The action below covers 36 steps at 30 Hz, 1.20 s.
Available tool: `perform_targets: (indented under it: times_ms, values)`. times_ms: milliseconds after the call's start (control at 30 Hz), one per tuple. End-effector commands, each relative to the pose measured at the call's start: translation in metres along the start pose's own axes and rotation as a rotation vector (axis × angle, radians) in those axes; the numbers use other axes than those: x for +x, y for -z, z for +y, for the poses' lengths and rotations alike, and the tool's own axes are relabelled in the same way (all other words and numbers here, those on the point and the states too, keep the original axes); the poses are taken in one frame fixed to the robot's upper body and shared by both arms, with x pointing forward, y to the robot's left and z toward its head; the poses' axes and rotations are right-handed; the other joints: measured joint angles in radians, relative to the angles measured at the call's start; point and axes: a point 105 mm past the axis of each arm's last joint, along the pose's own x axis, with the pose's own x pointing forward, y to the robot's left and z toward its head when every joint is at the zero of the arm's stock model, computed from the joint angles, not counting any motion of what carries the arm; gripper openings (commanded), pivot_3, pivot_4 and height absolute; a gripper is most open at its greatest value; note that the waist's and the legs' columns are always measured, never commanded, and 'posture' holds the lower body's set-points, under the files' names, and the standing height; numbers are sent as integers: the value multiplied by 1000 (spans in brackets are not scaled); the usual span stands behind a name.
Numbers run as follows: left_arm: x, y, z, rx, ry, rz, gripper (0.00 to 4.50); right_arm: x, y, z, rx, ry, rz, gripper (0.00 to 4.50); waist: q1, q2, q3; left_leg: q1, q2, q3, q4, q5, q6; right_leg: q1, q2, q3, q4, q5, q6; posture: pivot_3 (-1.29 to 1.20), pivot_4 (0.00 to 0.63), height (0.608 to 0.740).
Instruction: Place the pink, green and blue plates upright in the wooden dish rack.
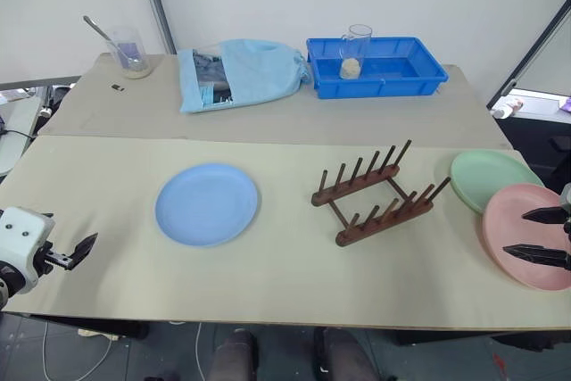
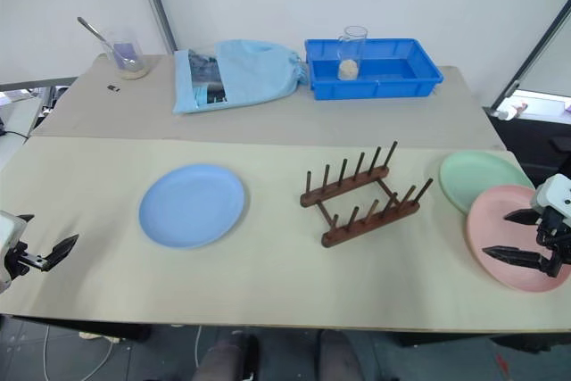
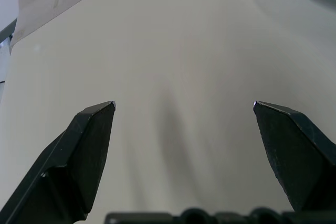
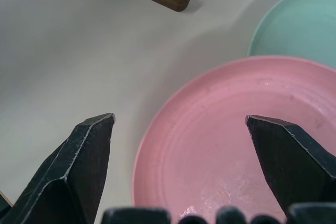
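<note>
Beige covering spreads over the desk [image 1: 285,283], with a pale wall behind it. Over the desk's right end, the right gripper [image 1: 541,236] hangs above the pink plate [image 1: 522,220], its jaws wide apart and holding nothing; in the right wrist view the two black fingers [image 4: 79,166] frame the plate's near rim. The pink plate lies flat and overlaps the edge of the green plate [image 1: 486,176], which lies flat just behind it. At the desk's left front edge, the left gripper [image 2: 49,250] sits low over bare covering, jaws likewise spread wide and empty.

Between the two arms, the wooden dish rack [image 1: 375,194] stands empty near the middle, set at a slant, just left of the green plate. The blue plate [image 1: 207,204] lies flat well to the rack's left.

Along the far side stand a bright blue tray [image 1: 415,73] with a clear cup [image 1: 354,49] in it, a light blue cloth bag [image 1: 245,73], and a clear beaker [image 1: 129,51] holding a spoon.
</note>
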Motion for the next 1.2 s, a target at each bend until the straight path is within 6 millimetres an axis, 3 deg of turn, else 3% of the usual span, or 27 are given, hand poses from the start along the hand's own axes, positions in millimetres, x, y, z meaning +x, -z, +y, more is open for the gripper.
perform_targets:
  times_ms: [33, 433, 933, 1100, 1200]
  values:
    - [-4, -7, 4, -11, -24, -31, 4500, -6, -4, -7, -30, 33, -14, 4446, 0, 0, 0, 0, 0, 0, 0, 0, 0, 0, 0, 0, 0, 0, 0, 0, 150, 737]
    - [-7, -5, 10, -39, -58, -22, 4500, -1, -6, -6, -45, 25, -24, 4446, -1, 0, 0, 0, 0, 1, 0, 0, 0, 0, 0, 0, 0, 0, 0, 0, 150, 737]
    - [-14, -19, 8, -54, -28, -112, 4500, -1, -6, -5, -46, 22, -31, 4446, -1, 0, 0, 0, 0, 1, 0, 0, 1, 0, 0, 0, 0, 0, 0, 0, 150, 737]
    - [-7, -43, -17, -19, 99, -182, 4500, 1, -13, -4, -62, 20, -52, 4446, 1, 0, 0, 0, 0, 1, 0, 0, 0, 0, 0, 0, 0, 0, 0, 0, 150, 737]
    - [2, -73, -63, 0, 293, -261, 4500, 4, -28, 1, -93, 3, -88, 4446, 3, 0, 0, 0, 0, 2, 0, 0, 0, 1, 0, 0, 0, 0, 0, 0, 150, 737]
